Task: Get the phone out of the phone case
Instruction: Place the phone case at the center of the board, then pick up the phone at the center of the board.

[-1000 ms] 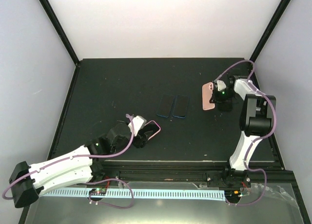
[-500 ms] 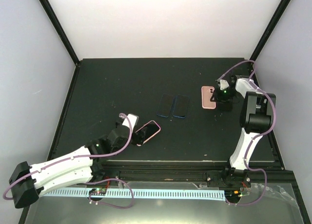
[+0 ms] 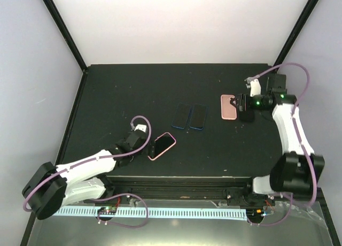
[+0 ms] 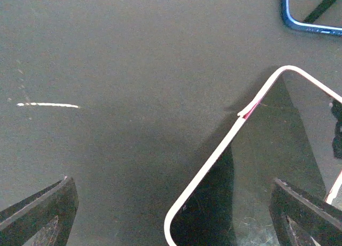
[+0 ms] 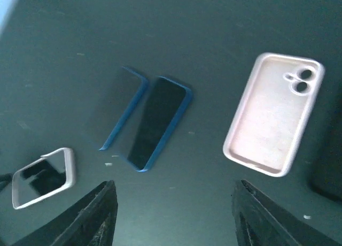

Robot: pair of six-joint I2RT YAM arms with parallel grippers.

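The phone (image 3: pixel 162 146), dark screen up with a pale pink rim, lies flat on the black table near the front. My left gripper (image 3: pixel 149 147) is just left of it and open; in the left wrist view the phone's (image 4: pixel 267 166) near corner sits between the spread fingers (image 4: pixel 40 214), untouched. The empty pink phone case (image 3: pixel 228 107) lies flat at the right, camera cutout visible in the right wrist view (image 5: pixel 272 115). My right gripper (image 3: pixel 239 103) hovers beside it, open and holding nothing (image 5: pixel 176 208).
Two blue-edged phone-shaped items (image 3: pixel 181 116) (image 3: pixel 198 116) lie side by side in the middle of the table, also seen from the right wrist (image 5: pixel 157 123). One blue corner (image 4: pixel 310 16) shows above the phone. Black frame posts stand at the table's back corners.
My right gripper let go of the pink case, which now lies flat, and the arm drew back. My left gripper opened off the phone and backed away to the left.
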